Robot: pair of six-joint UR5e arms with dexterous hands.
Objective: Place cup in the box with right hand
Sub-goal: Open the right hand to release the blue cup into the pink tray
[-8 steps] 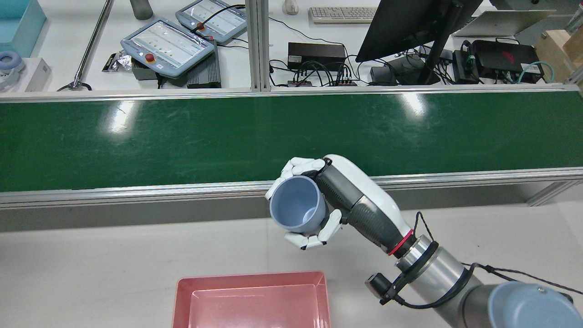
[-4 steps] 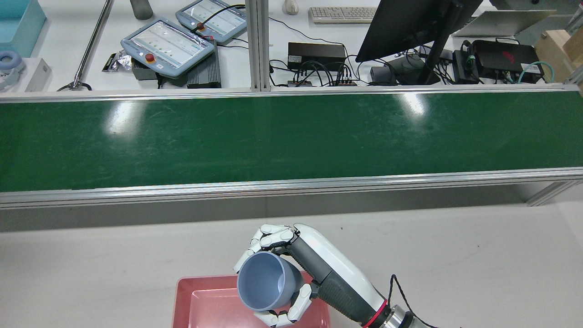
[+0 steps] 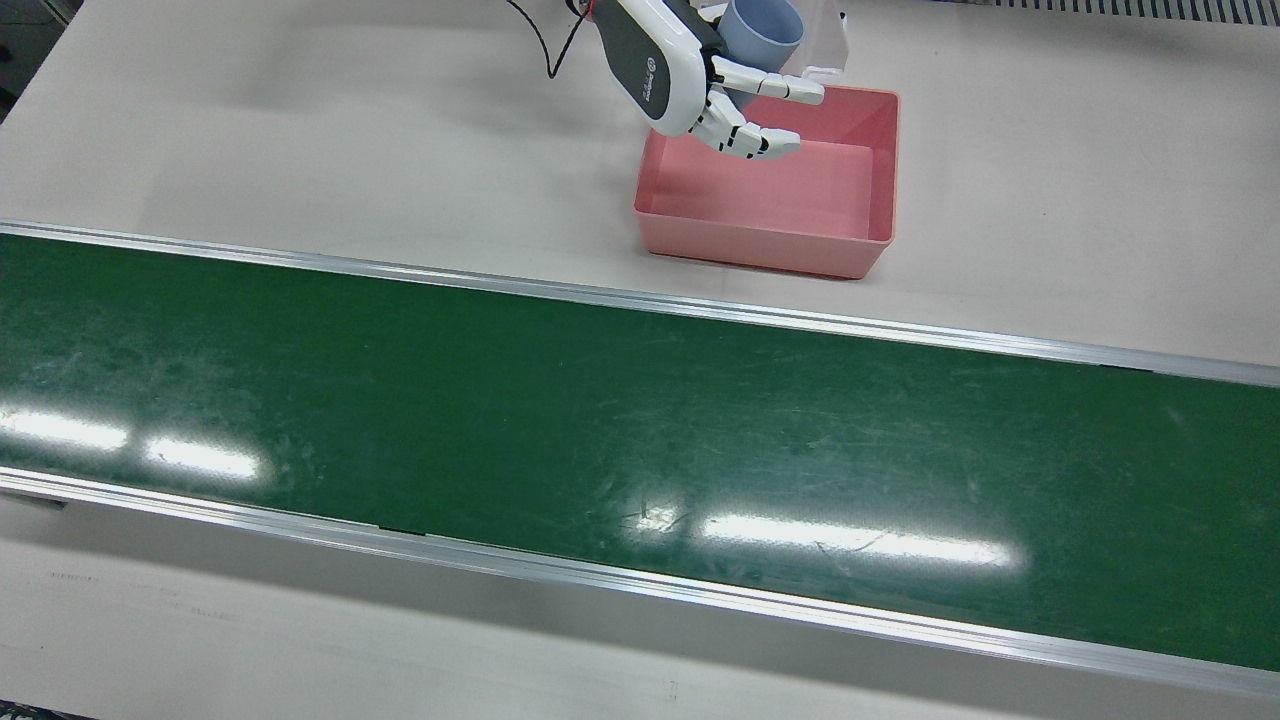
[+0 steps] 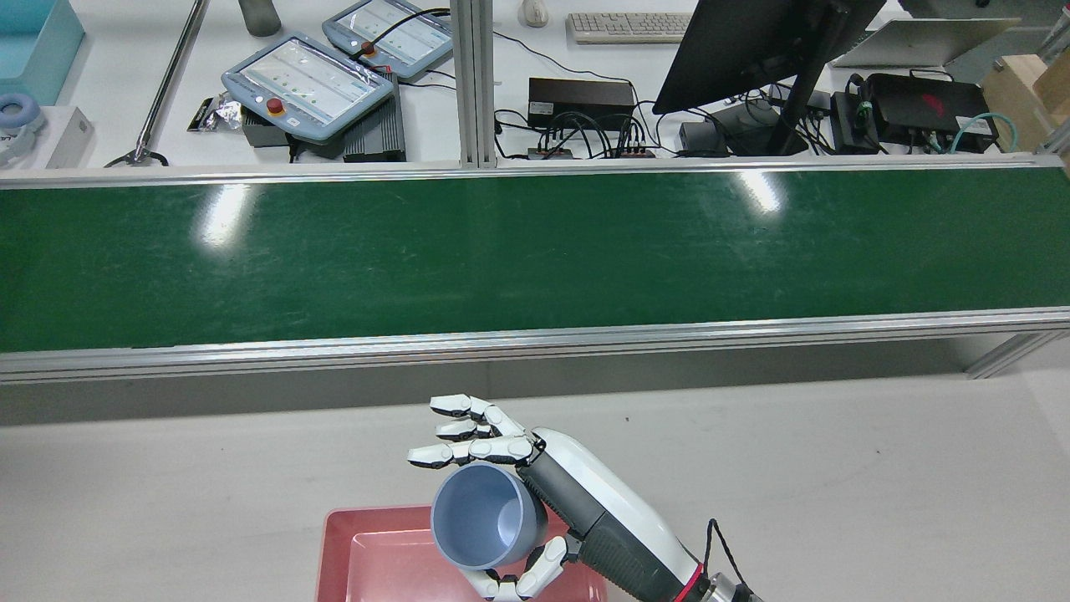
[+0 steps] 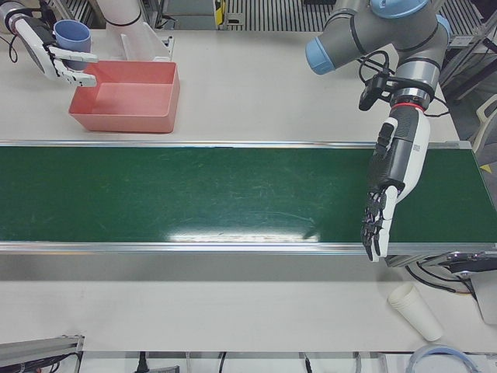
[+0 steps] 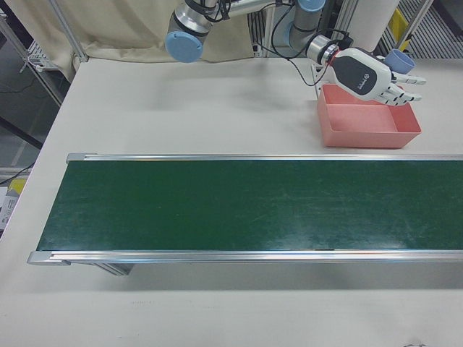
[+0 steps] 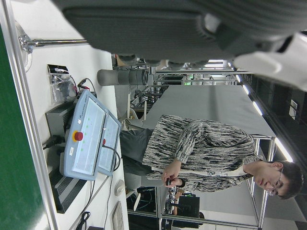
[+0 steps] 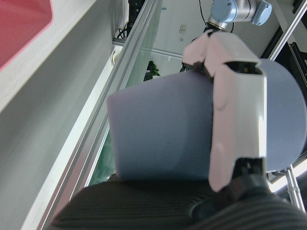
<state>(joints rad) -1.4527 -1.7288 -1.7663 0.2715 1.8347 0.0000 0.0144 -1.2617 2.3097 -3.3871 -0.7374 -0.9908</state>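
Right hand (image 4: 535, 493): my fingers (image 4: 456, 431) are spread, splayed past the rim; only the thumb and palm seem to cradle the cup (image 4: 483, 525).
Cup: against my palm, mouth upward, above the pink box (image 3: 860, 230)'s near-robot corner.
Coming move: box floor lies directly below the fingers; I judge release is the remaining step.
Left hand (image 5: 380, 221): far off, fingers extended, empty, over the green belt (image 3: 600, 430).
Obstacles: none; surface (image 3: 300, 130) around bare.

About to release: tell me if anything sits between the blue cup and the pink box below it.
Nothing visible does. The blue plastic cup sits in the right hand over the pink rectangular box, whose floor shows bare in the front view.
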